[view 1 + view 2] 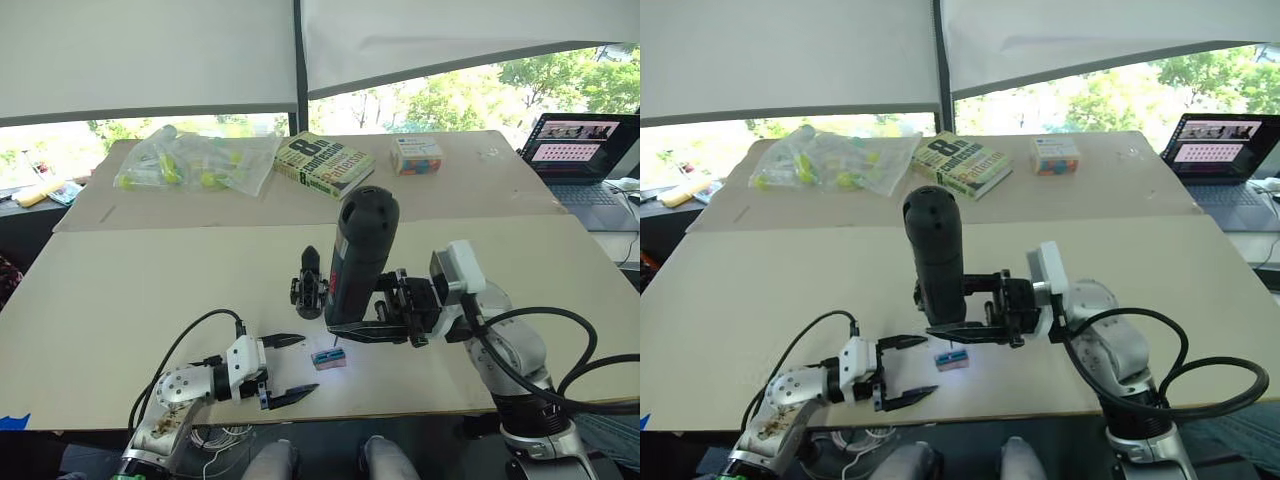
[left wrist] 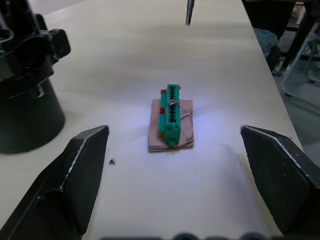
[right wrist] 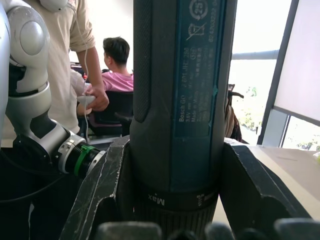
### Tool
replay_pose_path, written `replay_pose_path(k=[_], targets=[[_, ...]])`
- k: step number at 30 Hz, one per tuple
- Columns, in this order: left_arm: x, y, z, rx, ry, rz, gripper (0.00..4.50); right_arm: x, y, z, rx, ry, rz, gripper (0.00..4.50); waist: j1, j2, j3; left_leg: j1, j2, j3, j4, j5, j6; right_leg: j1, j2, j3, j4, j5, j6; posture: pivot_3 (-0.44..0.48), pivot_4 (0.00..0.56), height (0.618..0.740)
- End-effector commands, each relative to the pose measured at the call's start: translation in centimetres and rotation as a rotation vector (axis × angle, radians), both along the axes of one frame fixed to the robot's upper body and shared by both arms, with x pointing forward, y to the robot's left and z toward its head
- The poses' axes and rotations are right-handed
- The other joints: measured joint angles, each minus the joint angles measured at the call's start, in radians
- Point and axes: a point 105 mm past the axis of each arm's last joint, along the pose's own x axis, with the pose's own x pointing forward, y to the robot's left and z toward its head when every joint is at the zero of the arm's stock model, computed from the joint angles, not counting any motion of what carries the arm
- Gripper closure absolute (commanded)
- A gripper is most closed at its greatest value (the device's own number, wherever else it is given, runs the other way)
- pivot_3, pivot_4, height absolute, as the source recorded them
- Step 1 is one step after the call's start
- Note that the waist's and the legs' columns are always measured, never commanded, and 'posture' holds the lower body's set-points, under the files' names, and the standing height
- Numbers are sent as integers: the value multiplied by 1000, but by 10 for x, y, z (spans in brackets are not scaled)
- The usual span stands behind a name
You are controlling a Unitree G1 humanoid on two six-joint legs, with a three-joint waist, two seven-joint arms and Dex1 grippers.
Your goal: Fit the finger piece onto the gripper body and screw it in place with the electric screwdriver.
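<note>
Gripping the thick black pen-shaped electric screwdriver [image 1: 357, 255], the right gripper [image 1: 372, 325] has its jaws clamped on the lower barrel; tool stands upright, rounded end up, thin metal bit pointing down at a small green toothed block on a brown card pad [image 2: 171, 120] lying flat on the pale desk [image 1: 120, 300] — bit tip just above it, contact can't be told. Small black blocky gripper body [image 1: 308, 285] w/ round base sits on the desk just behind the screwdriver, robot's-left side of it. Left gripper [image 1: 287, 368] low near the front edge, jaws wide, nothing between them, pad just beyond; book [image 1: 323, 163] & laptop [image 1: 583, 145] at the far side.
</note>
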Motion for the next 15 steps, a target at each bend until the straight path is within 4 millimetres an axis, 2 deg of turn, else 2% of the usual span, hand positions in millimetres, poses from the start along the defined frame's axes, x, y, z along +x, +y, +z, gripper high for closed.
replay_pose_path(k=[1,15], targets=[[-2,-12,4,-10,7,-46,72,-2,1,9,43,-68,-5,2552,-2,0,0,0,0,0,0,0,0,0,0,0,0,0,0,0,150,740],[8,-14,4,-22,9,27,72,8,12,3,35,-76,-35,2552,-20,0,0,0,1,0,0,0,0,0,1,0,1,0,0,0,150,740]])
